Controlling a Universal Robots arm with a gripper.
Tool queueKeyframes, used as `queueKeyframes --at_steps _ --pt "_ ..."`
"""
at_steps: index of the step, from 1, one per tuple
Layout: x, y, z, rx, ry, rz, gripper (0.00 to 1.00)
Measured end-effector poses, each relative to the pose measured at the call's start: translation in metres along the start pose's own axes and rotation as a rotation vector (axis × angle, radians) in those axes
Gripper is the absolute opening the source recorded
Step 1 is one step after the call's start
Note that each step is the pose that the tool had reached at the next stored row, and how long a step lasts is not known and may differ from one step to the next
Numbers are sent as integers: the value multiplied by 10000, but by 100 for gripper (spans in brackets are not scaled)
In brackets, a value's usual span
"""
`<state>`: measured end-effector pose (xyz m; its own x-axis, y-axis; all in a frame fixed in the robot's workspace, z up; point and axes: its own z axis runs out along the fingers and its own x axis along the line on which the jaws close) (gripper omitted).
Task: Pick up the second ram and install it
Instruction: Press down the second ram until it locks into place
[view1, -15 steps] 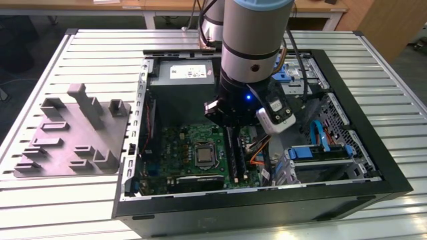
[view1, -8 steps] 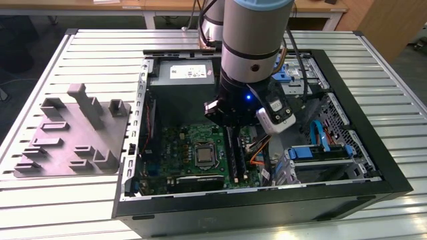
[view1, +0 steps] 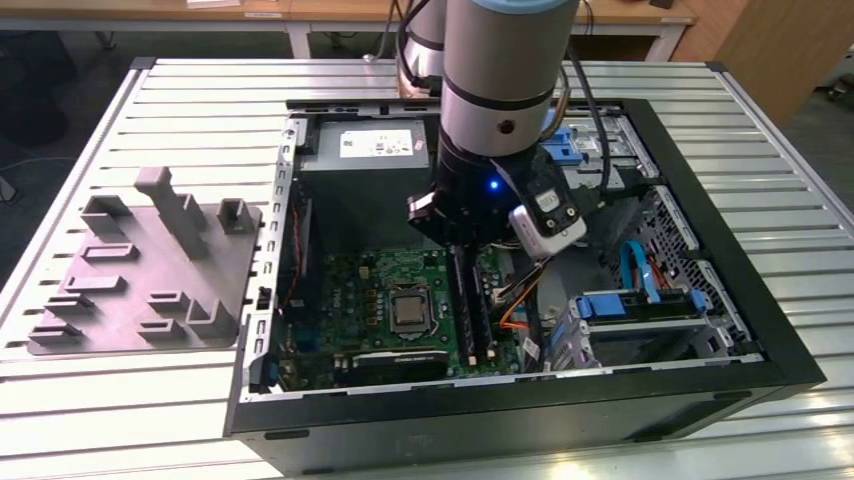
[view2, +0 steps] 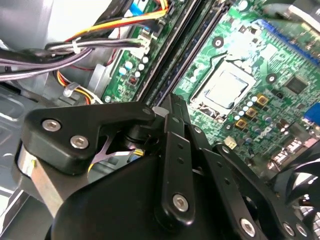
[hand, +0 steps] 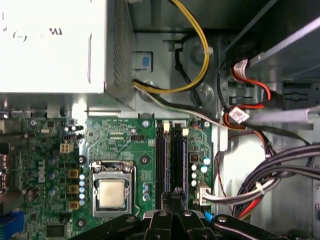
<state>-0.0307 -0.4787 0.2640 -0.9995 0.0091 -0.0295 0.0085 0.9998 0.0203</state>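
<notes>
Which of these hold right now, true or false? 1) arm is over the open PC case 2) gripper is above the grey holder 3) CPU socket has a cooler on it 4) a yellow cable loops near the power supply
1) True: the arm reaches into the PC case.
2) False: the gripper is at the RAM slots; the grey holder sits outside the case.
3) False: the CPU is bare.
4) True: the yellow cable loops beside the power supply.

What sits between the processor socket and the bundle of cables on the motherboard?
In the first wrist view, the long black memory slots run between the processor socket and the cable bundle, with the gripper right over them.
</notes>
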Motion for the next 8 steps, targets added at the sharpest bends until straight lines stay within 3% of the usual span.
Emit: queueKeyframes --at_steps 8 --pt "2 116 27 0 0 1 10"
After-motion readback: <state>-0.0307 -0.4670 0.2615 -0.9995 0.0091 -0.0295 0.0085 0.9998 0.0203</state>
